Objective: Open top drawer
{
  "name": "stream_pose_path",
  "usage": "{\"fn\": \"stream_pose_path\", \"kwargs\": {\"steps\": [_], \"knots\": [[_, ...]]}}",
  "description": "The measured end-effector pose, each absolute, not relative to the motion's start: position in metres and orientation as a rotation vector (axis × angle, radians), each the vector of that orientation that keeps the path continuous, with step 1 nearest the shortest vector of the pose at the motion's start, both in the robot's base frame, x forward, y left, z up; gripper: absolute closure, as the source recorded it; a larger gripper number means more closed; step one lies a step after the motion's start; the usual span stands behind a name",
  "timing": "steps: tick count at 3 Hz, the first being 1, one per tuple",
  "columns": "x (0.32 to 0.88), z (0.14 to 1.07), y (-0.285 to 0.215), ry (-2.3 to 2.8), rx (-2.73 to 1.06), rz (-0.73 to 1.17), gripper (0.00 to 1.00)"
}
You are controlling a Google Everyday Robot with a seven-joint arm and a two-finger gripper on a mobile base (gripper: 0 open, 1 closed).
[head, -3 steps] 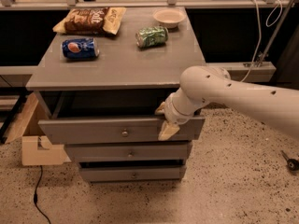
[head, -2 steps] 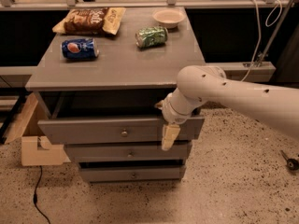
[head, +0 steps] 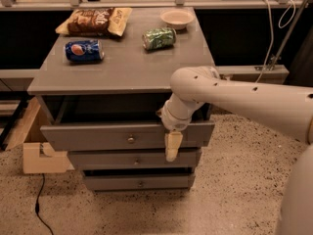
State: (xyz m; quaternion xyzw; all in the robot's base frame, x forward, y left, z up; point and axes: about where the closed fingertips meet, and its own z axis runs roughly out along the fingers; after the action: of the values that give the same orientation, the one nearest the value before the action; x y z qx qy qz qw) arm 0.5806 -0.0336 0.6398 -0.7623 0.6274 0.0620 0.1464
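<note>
Grey wood of the top drawer (head: 98, 135) stands partly out below the cabinet top (head: 127, 67). My gripper (head: 172, 146) hangs over its front, right of the brass knob (head: 130, 140); it is wide open. I should pull straight outward, not sideways.

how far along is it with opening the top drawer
Partly done: the top drawer has its front standing forward of the two lower drawers, with a dark gap open under the cabinet top. In hand: the gripper hangs over the front's upper edge, right of the brass knob. Left: the drawer looks only part way out, so more pulling probably remains.
</note>
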Motion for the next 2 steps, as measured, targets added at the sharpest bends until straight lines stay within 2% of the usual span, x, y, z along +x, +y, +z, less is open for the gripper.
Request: {"fn": "stream_pose_path", "kwargs": {"steps": [1, 2], "knots": [[0.577, 0.633, -0.037, 1.875, -2.264, 0.168, 0.16], [0.569, 0.632, -0.048, 1.973, -2.301, 0.152, 0.4]]}}
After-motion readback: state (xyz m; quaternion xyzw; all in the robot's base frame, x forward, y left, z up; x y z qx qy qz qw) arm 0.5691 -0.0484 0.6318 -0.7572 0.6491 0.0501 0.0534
